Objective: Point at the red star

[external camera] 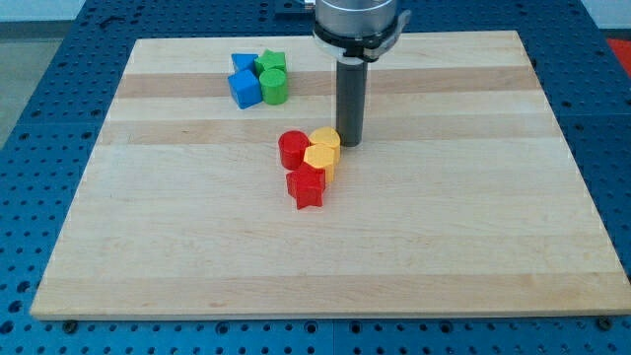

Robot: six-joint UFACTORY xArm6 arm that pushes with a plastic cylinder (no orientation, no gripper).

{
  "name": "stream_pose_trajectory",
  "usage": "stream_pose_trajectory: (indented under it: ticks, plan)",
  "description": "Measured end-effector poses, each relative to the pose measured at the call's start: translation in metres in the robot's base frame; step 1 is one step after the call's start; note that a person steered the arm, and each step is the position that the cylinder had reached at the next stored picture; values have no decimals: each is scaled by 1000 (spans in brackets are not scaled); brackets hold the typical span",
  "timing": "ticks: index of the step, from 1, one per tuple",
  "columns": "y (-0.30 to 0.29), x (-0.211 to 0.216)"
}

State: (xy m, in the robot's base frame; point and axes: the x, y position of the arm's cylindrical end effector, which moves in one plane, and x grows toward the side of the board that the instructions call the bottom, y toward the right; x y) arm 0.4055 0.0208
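The red star (307, 186) lies near the board's middle, at the bottom of a tight cluster. Above it sit a red cylinder (293, 149) and two yellow blocks, one heart-like (320, 156) and a hexagonal one in front of it (326, 138). My tip (349, 144) rests on the board just right of the upper yellow block, touching or almost touching it. The tip is above and to the right of the red star, about one block's width away from it.
A second cluster sits at the view's upper left: a blue cube (245, 89), a small blue block (243, 63), a green cylinder (274, 87) and a green star-like block (271, 62). The wooden board (473, 217) lies on a blue perforated table.
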Motion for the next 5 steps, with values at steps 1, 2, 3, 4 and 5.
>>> stream_pose_trajectory:
  ticks: [1, 2, 3, 4, 5]
  plan:
    - [-3, 0]
    - [5, 2]
    - [49, 40]
    - [44, 114]
    - [1, 124]
